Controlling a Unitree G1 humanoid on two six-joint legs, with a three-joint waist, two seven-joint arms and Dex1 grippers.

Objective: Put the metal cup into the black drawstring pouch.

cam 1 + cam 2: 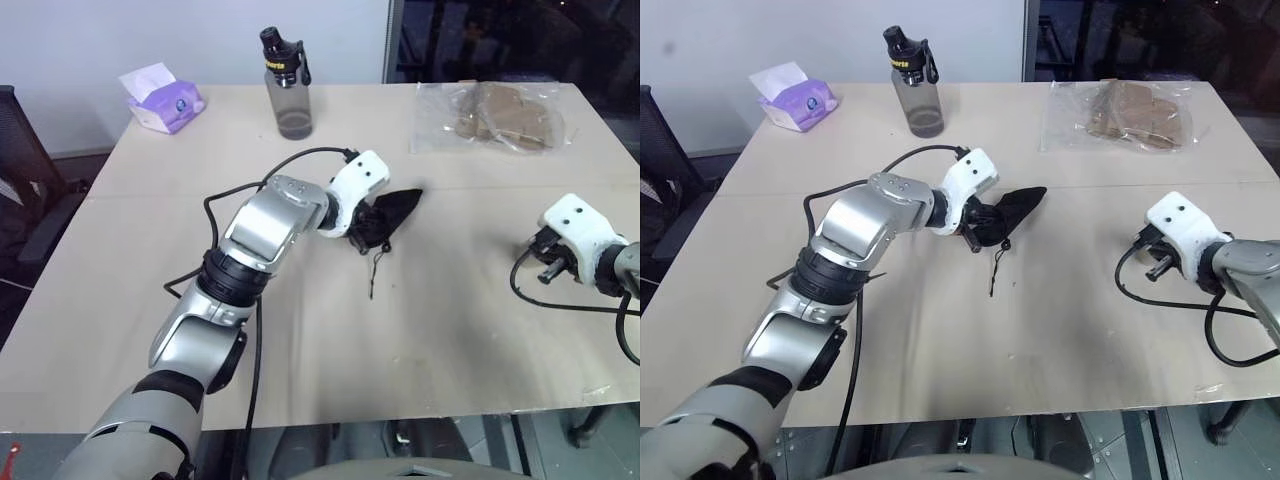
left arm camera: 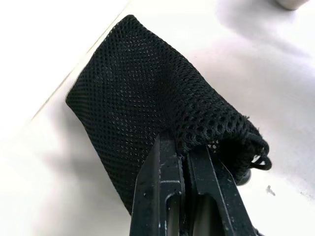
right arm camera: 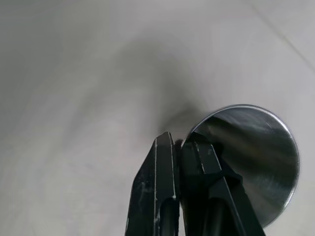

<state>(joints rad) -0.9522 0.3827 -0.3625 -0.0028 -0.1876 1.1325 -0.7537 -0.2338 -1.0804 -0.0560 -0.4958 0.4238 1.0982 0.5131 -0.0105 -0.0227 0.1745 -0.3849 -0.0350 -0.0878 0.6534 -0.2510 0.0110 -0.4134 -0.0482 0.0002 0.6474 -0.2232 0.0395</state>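
Grasp step: both grippers closed on their items.
Right gripper pinches the metal cup rim at right of frame; left gripper clamps the black drawstring pouch mouth at table centre. Next: lift the cup, carry it to the pouch opening.

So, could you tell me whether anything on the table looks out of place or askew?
Nothing spilled or damaged. The pouch is pinched at its mouth by the left gripper, bunched, its cord trailing on the table. The right gripper is shut on the cup's rim.
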